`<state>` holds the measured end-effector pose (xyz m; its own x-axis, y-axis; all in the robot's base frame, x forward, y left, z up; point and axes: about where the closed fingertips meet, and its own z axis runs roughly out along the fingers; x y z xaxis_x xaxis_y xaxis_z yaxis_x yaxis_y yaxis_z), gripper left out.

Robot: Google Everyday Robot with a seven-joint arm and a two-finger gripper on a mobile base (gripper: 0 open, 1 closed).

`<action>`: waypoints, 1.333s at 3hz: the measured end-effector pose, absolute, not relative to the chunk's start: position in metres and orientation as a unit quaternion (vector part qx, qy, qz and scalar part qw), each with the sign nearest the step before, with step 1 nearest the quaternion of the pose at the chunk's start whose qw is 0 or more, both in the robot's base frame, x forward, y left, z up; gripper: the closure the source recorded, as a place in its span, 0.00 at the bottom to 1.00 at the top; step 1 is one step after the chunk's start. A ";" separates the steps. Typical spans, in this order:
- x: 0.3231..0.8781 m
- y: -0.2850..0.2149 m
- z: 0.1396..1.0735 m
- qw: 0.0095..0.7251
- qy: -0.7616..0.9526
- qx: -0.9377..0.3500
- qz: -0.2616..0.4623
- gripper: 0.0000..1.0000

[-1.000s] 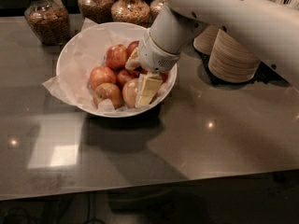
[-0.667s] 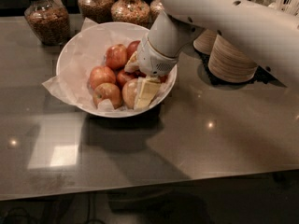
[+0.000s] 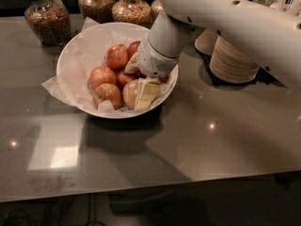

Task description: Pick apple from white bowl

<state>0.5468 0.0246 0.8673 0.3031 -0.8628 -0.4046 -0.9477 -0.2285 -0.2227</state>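
Observation:
The white bowl, lined with crumpled white paper, stands at the back left of the dark table and holds several apples. The palest apple, cream with a pink blush, lies at the bowl's front right. My gripper reaches down into the bowl from the upper right, and its cream tip rests right against this apple's right side. The white wrist covers the bowl's right part and whatever lies under it. Redder apples lie to the left and behind.
Stacked beige disposable bowls stand to the right of the white bowl. Glass jars of dry food line the back edge. The table's front edge runs along the bottom.
The arm has shifted slightly over the bowl. The gripper tip stays at the same pale apple, and the apples have not visibly moved.

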 end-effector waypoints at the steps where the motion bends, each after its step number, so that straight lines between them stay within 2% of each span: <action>1: 0.547 0.025 0.868 0.217 0.582 -0.778 0.098 0.74; 2: 0.547 0.025 0.868 0.217 0.582 -0.778 0.098 0.97; 4: 0.547 0.025 0.868 0.217 0.582 -0.778 0.098 1.00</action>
